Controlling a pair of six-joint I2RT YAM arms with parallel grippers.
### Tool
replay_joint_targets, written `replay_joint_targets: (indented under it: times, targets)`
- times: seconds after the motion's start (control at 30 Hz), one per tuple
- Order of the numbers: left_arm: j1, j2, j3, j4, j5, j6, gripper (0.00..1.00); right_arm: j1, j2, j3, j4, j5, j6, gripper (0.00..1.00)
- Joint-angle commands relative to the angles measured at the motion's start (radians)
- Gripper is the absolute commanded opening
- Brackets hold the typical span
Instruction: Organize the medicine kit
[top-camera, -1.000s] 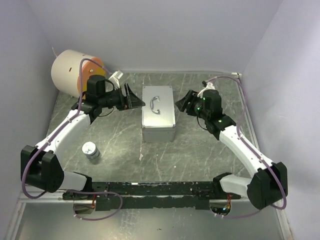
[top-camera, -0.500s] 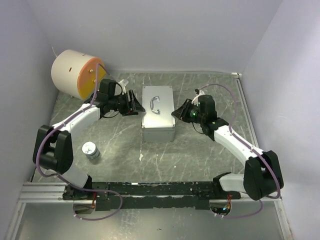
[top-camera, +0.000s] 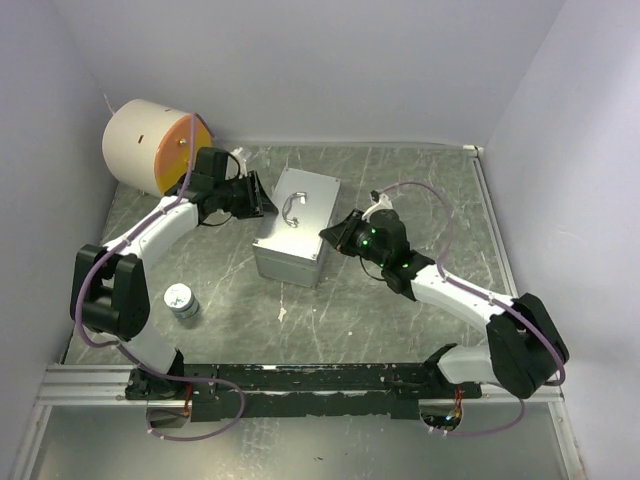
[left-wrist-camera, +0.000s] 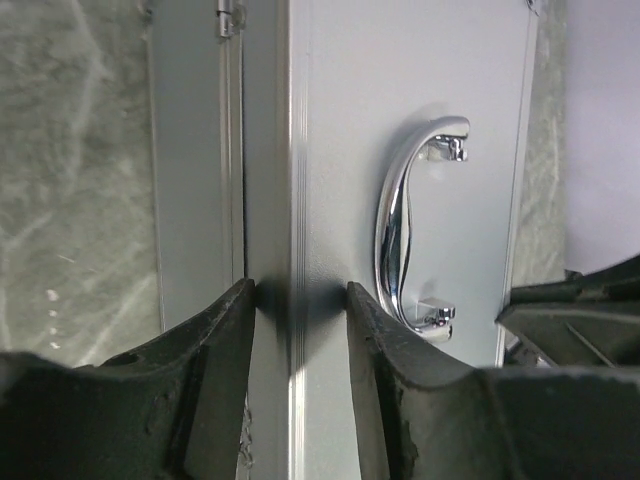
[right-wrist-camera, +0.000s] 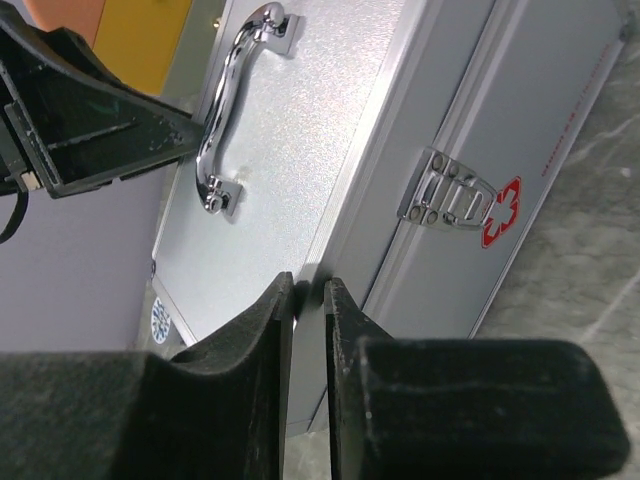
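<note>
The medicine kit's grey metal case (top-camera: 300, 235) stands closed and skewed mid-table, its chrome lid handle (top-camera: 291, 207) on top. My left gripper (top-camera: 262, 200) is at its far-left side. In the left wrist view the gripper (left-wrist-camera: 300, 300) straddles the lid's long edge on the hinged side of the case (left-wrist-camera: 340, 120), beside the handle (left-wrist-camera: 400, 220). My right gripper (top-camera: 328, 235) is at the right side. The right wrist view shows that gripper (right-wrist-camera: 307, 290) nearly shut on the lid's corner edge of the case (right-wrist-camera: 290, 130), near the red-cross latch (right-wrist-camera: 447, 200).
A big white drum with an orange face (top-camera: 150, 148) lies at the back left, just behind the left arm. A small white-capped jar (top-camera: 181, 300) stands near the front left. Walls enclose the table on three sides.
Both grippers have come in from either side to the case's lid edges, the right one nearly shut. The case has turned clockwise and shifted left.
</note>
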Motion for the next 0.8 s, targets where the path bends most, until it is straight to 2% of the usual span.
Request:
replay_joint_targets:
  times: [0.0,0.2,0.33,0.6,0.77]
  targets:
    - [-0.030,0.036,0.017,-0.086,-0.011,0.078,0.44,0.085,0.103,-0.008,-0.020,0.024,0.000,0.06]
    - [-0.024,0.047,0.039,-0.156,-0.002,0.152,0.42,0.163,0.170,0.039,-0.004,0.085,0.026,0.03]
    - [-0.023,0.040,0.053,-0.199,-0.020,0.182,0.45,0.166,0.174,0.074,-0.068,0.119,0.024,0.06]
    - [-0.023,0.033,0.148,-0.373,-0.156,0.293,0.58,0.135,0.028,0.184,-0.261,0.303,-0.121,0.40]
    - [-0.023,0.024,0.111,-0.339,-0.126,0.290,0.61,0.088,-0.018,0.162,-0.257,0.386,-0.261,0.49]
